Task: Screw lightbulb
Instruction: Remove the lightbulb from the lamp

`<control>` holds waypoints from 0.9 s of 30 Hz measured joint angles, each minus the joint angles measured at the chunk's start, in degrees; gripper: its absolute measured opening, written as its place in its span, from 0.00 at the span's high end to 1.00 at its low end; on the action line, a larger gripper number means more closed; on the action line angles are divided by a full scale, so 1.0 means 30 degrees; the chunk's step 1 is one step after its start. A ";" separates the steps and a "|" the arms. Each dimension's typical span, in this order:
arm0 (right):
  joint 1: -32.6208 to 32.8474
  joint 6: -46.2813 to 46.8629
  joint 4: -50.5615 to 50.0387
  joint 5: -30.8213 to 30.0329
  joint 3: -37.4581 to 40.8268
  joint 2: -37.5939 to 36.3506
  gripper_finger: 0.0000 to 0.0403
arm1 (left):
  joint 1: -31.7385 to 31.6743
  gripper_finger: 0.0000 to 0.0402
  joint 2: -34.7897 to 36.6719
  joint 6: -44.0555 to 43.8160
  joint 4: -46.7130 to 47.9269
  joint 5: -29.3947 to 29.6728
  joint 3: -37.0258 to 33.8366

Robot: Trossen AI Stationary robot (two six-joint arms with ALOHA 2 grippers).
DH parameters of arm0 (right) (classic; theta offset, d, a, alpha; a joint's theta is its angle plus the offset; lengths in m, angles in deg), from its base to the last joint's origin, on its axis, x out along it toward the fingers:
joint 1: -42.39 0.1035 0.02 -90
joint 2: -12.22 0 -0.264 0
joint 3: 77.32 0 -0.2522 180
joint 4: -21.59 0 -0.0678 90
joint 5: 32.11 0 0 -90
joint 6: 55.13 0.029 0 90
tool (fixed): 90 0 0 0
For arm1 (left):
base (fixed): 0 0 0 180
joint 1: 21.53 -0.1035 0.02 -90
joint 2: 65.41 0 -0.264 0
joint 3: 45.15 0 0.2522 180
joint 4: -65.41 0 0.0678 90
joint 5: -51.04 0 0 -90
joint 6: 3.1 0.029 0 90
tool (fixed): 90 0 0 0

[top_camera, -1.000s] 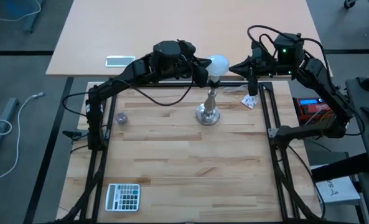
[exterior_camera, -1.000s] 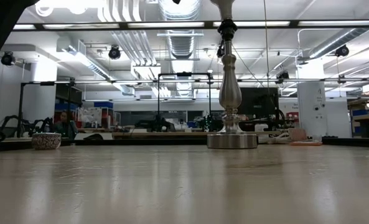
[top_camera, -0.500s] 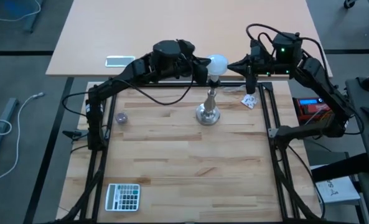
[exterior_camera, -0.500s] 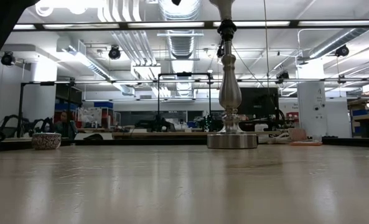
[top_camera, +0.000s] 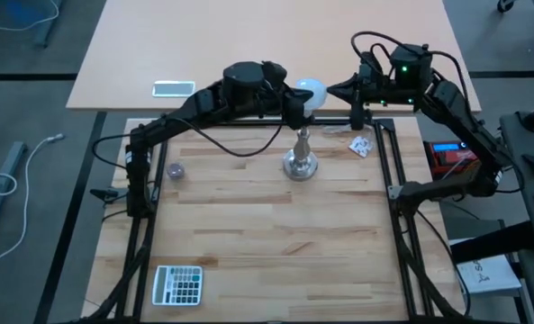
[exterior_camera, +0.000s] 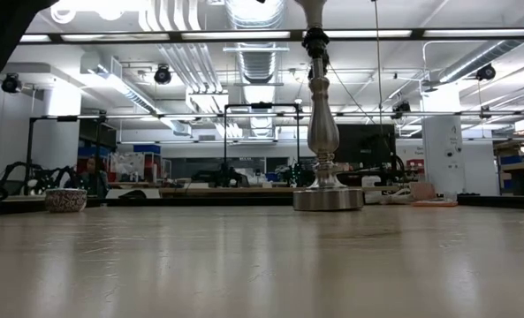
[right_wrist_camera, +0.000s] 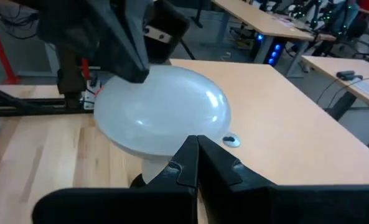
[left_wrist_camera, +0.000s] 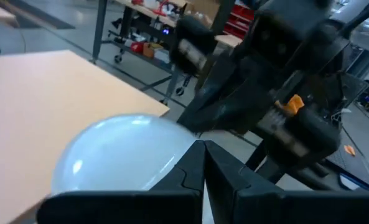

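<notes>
- High view: lightbulb (top_camera: 312,92) sits on top of the silver stand (top_camera: 301,158) at the far edge of the table (top_camera: 267,234); left gripper (top_camera: 295,103) on one side of it, right gripper (top_camera: 339,92) on the other.
- Wrist views only: both grippers have fingers pressed together, nothing held; globe just past each tip.
- Low view only: stand's stem and round base; bulb is cut off above the frame, small bowl (exterior_camera: 65,200) far off.
- Versus a second ago: stand top leans further toward the left gripper, bulb and right gripper shifted that way too.
</notes>
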 joint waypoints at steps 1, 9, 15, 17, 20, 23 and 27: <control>0.0003 -0.0085 -0.0217 -0.0069 0.0020 0.0071 1.00 | 0.0021 1.00 0.0000 0.0227 -0.0208 0.0003 -0.0010; 0.0024 -0.0069 -0.0455 -0.0667 0.0053 -0.0055 1.00 | 0.0009 1.00 0.0586 0.1646 -0.1067 0.0244 0.0049; 0.0036 0.0266 -0.0612 -0.0647 0.0109 -0.0719 1.00 | -0.0020 1.00 0.0750 0.2424 0.0011 0.1665 0.0066; 0.0029 0.0550 -0.0518 -0.0654 0.0073 -0.0990 1.00 | -0.0055 1.00 0.0757 0.2431 0.0768 0.2419 0.0066; 0.0022 0.0657 -0.0593 -0.0712 0.0073 -0.1033 1.00 | -0.0063 1.00 0.0780 0.2369 0.1920 0.3493 0.0066; -0.0005 0.0635 -0.0916 -0.0648 0.0073 -0.0988 1.00 | -0.0078 1.00 0.0772 0.2256 0.2207 0.3657 0.0066; -0.0117 0.0509 -0.1674 -0.0623 0.0335 -0.0616 1.00 | -0.0063 1.00 0.1172 0.2240 0.1994 0.3701 0.0066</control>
